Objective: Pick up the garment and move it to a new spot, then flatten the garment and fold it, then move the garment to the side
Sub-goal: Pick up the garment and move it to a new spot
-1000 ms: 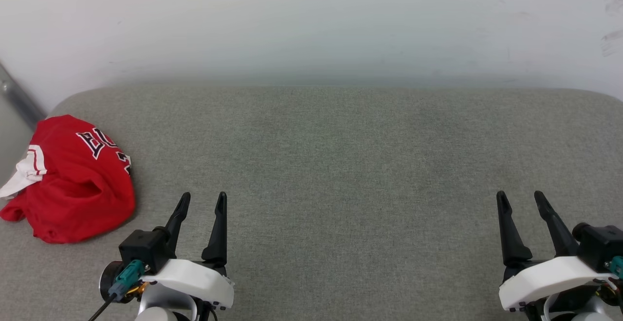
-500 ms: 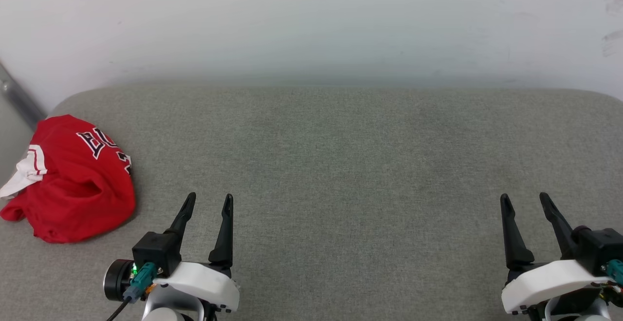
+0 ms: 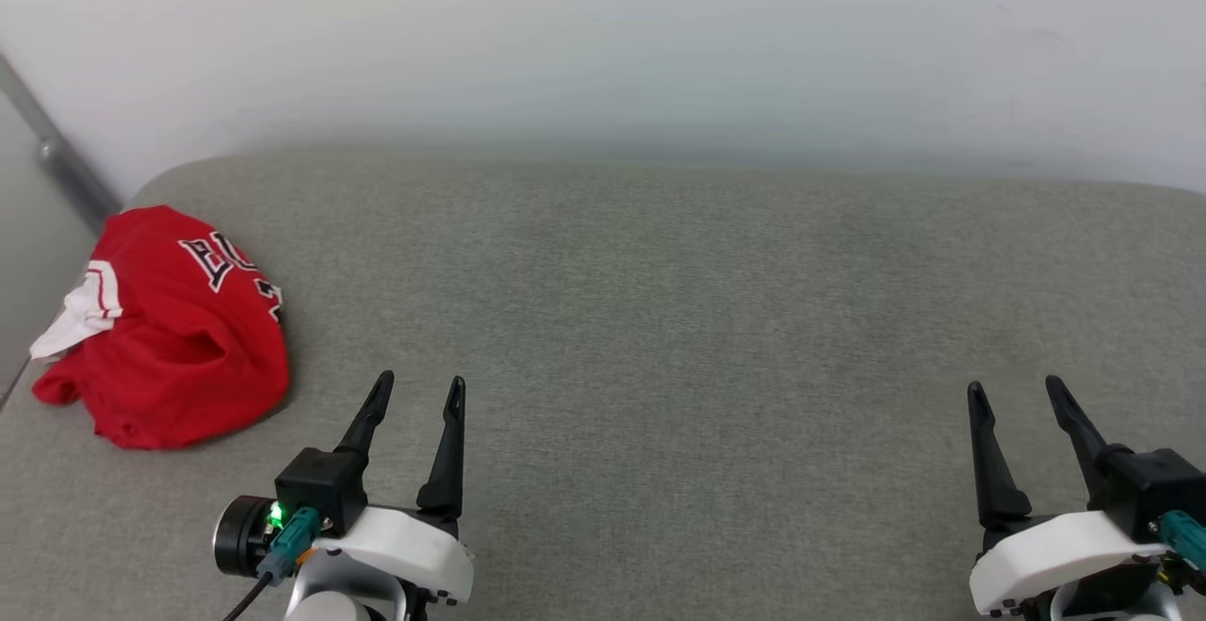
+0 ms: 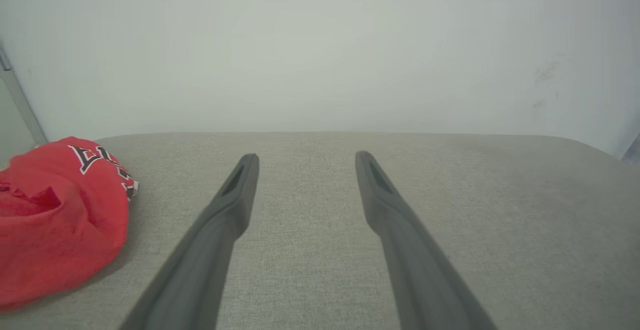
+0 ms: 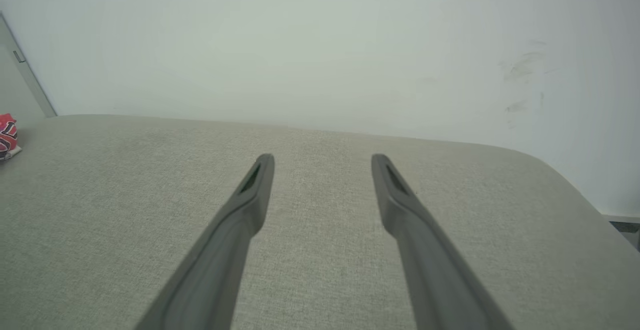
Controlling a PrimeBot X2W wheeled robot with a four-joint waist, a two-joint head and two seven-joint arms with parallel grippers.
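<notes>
- Red garment [image 3: 165, 334], head view: crumpled heap at the far left of the grey fabric surface [image 3: 660, 319], near its back-left corner. Black white-outlined letters on top are cut off by folds, so the word is not readable. A white sleeve with striped trim sticks out on its left side.
- Head view, left gripper [image 3: 420, 382]: low left, 2 dark fingers spread wide with nothing between them. It is near the garment, to its right, and not touching it. The wrist body is cut off by the bottom edge.
- Head view, right gripper [image 3: 1014, 385]: low right, 2 fingers spread wide and empty, well apart from the garment. Its body is cut off by the bottom and right edges.
- Head view, back: pale wall [image 3: 603, 37]. A grey metal strip [image 3: 57, 164] slants at upper left, its lower end out of sight by the surface corner.
- Left wrist view: left gripper [image 4: 307, 156] fingers wide, bare fabric between them, bases blurred. The tips do not touch the surface. The garment [image 4: 55, 225] is at the left edge, partly cut off, with a few letters showing.
- Right wrist view: right gripper [image 5: 323, 157] fingers wide and empty. The garment [image 5: 7, 134] is a tiny red-and-white scrap at the far left edge, mostly cut off. Faint smudges mark the wall at upper right.
</notes>
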